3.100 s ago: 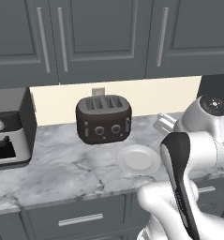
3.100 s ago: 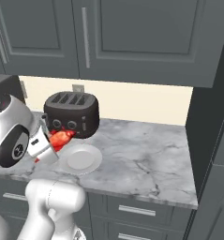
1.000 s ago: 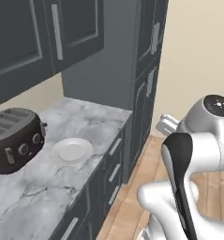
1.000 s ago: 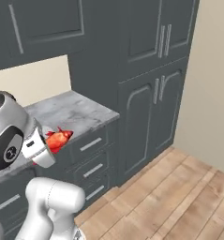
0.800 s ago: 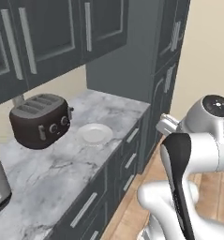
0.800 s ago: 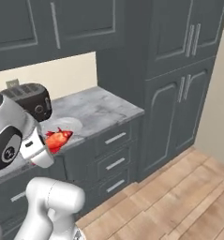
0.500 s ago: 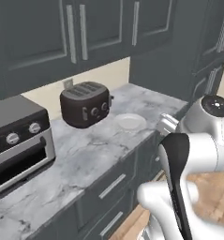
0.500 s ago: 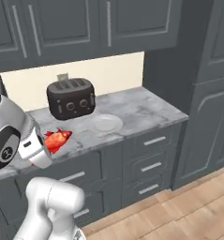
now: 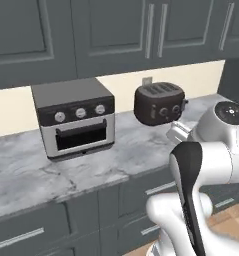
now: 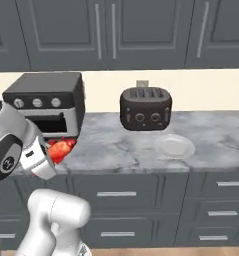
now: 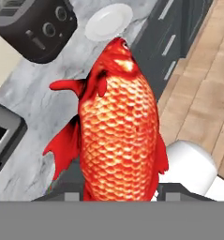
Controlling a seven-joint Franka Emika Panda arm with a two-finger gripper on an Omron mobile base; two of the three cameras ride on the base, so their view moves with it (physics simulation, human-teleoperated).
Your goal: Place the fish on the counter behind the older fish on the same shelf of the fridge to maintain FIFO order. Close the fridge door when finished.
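End effector (image 11: 117, 190) clamped narrowly on the fish (image 11: 118, 131) near its tail, carried clear of the counter (image 10: 141, 150) in front of the toaster oven (image 10: 48, 102). Probably light, slick-scaled, spiky-finned; best gripped across the thick flanks.

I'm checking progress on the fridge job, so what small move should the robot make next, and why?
Probably keep driving the base to find the fridge. The gripper is shut on the fish, lifted off the counter, and ahead stand just the toaster, toaster oven and plate.
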